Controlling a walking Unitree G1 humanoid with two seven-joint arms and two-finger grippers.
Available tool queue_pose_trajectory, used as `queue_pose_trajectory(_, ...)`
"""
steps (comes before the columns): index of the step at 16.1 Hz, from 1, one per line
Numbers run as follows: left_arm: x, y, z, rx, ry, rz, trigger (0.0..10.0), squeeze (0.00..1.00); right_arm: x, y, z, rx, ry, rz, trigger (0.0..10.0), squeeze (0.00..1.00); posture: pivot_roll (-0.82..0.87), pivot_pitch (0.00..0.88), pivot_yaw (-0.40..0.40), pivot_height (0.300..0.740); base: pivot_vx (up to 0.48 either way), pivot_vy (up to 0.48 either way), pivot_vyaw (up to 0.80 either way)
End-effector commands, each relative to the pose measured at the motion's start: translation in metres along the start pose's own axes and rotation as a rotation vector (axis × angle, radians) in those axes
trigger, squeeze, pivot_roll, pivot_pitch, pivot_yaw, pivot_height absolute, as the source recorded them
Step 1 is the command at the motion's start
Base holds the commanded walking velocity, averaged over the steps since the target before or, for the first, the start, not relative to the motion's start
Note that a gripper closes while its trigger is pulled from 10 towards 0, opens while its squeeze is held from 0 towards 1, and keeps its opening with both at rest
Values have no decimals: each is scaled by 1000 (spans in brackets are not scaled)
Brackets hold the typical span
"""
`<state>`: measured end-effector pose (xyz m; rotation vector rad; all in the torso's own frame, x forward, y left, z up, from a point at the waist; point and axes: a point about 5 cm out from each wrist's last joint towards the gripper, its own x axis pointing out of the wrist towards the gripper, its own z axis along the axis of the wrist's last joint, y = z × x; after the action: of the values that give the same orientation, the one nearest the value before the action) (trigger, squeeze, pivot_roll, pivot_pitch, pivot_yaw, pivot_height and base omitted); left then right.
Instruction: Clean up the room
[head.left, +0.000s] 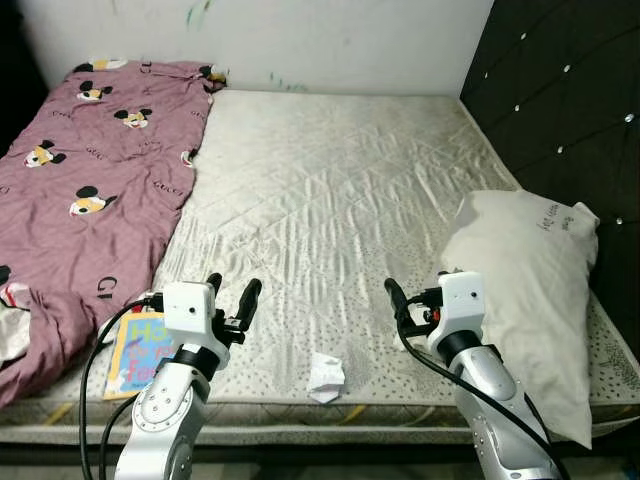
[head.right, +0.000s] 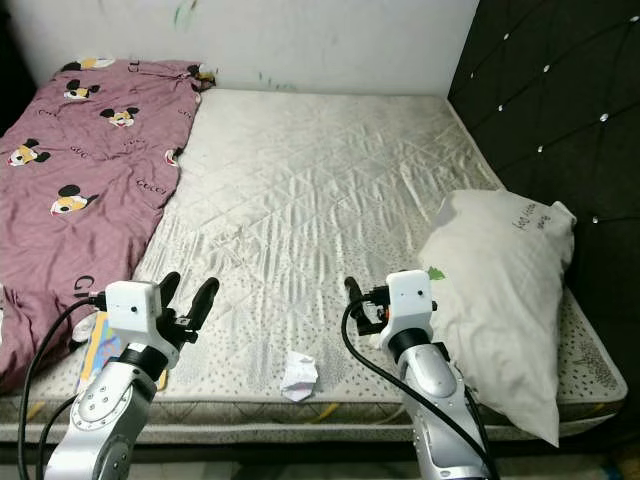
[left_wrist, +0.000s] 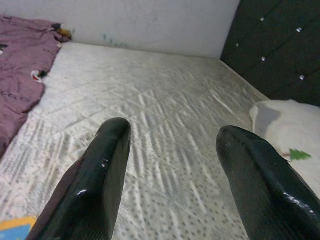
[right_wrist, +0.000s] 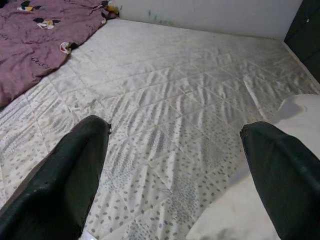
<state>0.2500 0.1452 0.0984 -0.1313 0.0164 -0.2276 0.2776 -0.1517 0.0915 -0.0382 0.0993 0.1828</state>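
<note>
A bare quilted cream mattress (head.left: 330, 190) meets a white wall at its far edge and a black tufted headboard (head.left: 560, 100) on the right. A crumpled white paper scrap (head.left: 326, 377) lies near the front edge between the left hand (head.left: 232, 292) and right hand (head.left: 420, 297), both with fingers apart, holding nothing. A maroon cartoon-print blanket (head.left: 90, 190) covers the left side, a white pillow (head.left: 530, 290) lies right, and a colourful book (head.left: 135, 352) sits near left.

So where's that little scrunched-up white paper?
The crumpled paper lies on the mattress near its front edge, between the two arms: the left end effector is to its left, the right end effector and pillow to its right.
</note>
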Motion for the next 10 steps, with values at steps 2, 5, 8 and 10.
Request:
queue_pose_trajectory(2,-1,1,0,4,7,2,10000,0,-1,-1,-2,-2,6,-8,10000,0,-29,39,-53,740,0,0,0)
queue_pose_trajectory(5,-1,2,-1,-9,12,14,10000,0,0,-2,-2,3,9,-9,10000,0,-29,40,-53,740,0,0,0)
queue_pose_trajectory(8,0,3,-1,-10,14,21,10000,0,0,-2,-3,5,10,-9,10000,0,-28,40,-54,740,0,300,0)
queue_pose_trajectory(10,0,3,-1,-7,14,29,10000,0,0,-2,-3,9,10,-11,10000,0,-27,35,-55,740,0,133,0)
